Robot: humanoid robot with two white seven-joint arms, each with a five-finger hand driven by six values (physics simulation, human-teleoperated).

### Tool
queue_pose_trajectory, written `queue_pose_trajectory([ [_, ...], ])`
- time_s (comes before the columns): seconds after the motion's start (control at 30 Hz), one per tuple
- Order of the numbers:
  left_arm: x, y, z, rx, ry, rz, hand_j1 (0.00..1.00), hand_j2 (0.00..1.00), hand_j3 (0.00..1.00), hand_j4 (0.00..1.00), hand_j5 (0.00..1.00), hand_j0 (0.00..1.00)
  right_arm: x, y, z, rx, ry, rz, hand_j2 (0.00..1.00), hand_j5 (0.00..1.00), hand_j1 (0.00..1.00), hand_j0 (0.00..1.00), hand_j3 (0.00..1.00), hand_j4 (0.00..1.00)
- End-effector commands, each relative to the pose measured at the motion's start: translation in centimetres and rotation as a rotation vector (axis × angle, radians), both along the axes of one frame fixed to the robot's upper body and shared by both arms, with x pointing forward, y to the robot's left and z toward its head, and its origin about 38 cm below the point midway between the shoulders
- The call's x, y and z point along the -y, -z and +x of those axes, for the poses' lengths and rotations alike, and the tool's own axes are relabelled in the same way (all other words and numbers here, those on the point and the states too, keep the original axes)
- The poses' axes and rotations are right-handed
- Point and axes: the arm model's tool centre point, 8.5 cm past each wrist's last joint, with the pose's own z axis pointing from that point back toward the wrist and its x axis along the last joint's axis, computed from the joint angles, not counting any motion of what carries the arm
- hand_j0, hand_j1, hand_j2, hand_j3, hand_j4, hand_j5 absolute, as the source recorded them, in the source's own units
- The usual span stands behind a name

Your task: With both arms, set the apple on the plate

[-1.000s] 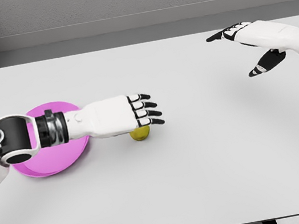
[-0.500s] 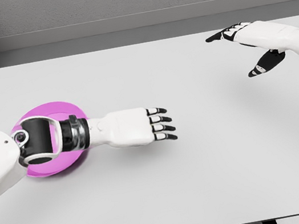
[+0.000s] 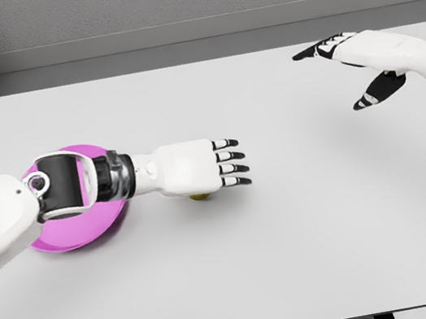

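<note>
Reading my head camera from the left, I see one pink plate (image 3: pixel 66 237) lying flat on the table (image 3: pixel 293 236), with my left forearm crossing over its upper part. Just right of the plate, my left hand (image 3: pixel 194 168) is stretched out palm down, its black-tipped fingers (image 3: pixel 232 168) straight, side by side and pointing right. The fingers are extended and I see nothing gripped in them. One apple (image 3: pixel 200 197), yellow-green, sits on the table beneath that hand; only a sliver peeks out under the palm's lower edge, so I cannot tell which way its stem or long axis points, nor whether the palm touches it. The apple is off the plate, just beside it to the right. Far across the table, near the upper right corner, my right hand (image 3: pixel 361 63) hangs with fingers extended leftward and thumb angled down, holding nothing. The tabletop is plain white and matte; grey walls close it in behind and at the left.
</note>
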Motion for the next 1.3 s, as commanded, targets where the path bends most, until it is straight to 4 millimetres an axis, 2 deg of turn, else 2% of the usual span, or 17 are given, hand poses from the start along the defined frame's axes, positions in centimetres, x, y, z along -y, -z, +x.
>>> queue_pose_trajectory([
  [0.0, -0.1, 0.3, 0.3, 0.022, -0.009, 0.021, 1.00, 1.00, 1.00, 1.00, 1.00, 1.00, 0.0, 0.0, 0.0, -0.001, 0.001, 0.002, 1.00, 1.00, 1.00, 1.00, 1.00, 1.00],
  [0.13, -0.1, 0.4, 0.5, 0.041, -0.012, 0.038, 1.00, 1.00, 1.00, 1.00, 1.00, 1.00, 0.0, 0.0, 0.0, -0.001, 0.000, 0.002, 1.00, 1.00, 1.00, 1.00, 1.00, 1.00],
  [0.27, 0.3, 1.8, 0.8, 0.029, -0.016, 0.073, 1.00, 1.00, 1.00, 1.00, 1.00, 1.00, 0.0, 0.0, 0.0, -0.002, 0.000, 0.002, 1.00, 1.00, 1.00, 1.00, 1.00, 1.00],
  [0.53, 0.0, 3.1, 0.6, 0.008, -0.037, 0.135, 1.00, 1.00, 1.00, 1.00, 1.00, 1.00, 0.0, 0.0, 0.0, -0.002, -0.001, 0.001, 1.00, 1.00, 1.00, 1.00, 1.00, 1.00],
  [0.63, 0.0, 3.0, 0.5, 0.005, -0.035, 0.132, 1.00, 1.00, 1.00, 1.00, 1.00, 1.00, 0.0, 0.0, 0.0, -0.002, -0.001, 0.001, 1.00, 1.00, 1.00, 1.00, 1.00, 1.00],
  [0.73, 0.2, 2.7, 0.5, 0.011, -0.031, 0.127, 0.89, 0.89, 0.89, 0.89, 0.89, 0.89, 0.0, 0.0, 0.0, -0.001, 0.000, 0.002, 1.00, 1.00, 1.00, 1.00, 1.00, 1.00],
  [0.9, 0.3, 2.7, 0.5, 0.017, -0.029, 0.130, 0.76, 0.76, 0.76, 0.76, 0.76, 0.76, 0.0, 0.0, 0.0, -0.002, -0.001, 0.001, 1.00, 1.00, 1.00, 1.00, 1.00, 1.00],
  [1.27, -0.1, 3.7, 0.0, -0.003, -0.033, 0.142, 0.70, 0.70, 0.70, 0.70, 0.70, 0.70, -0.1, 0.0, -0.1, 0.000, -0.002, -0.001, 1.00, 1.00, 1.00, 1.00, 1.00, 1.00],
])
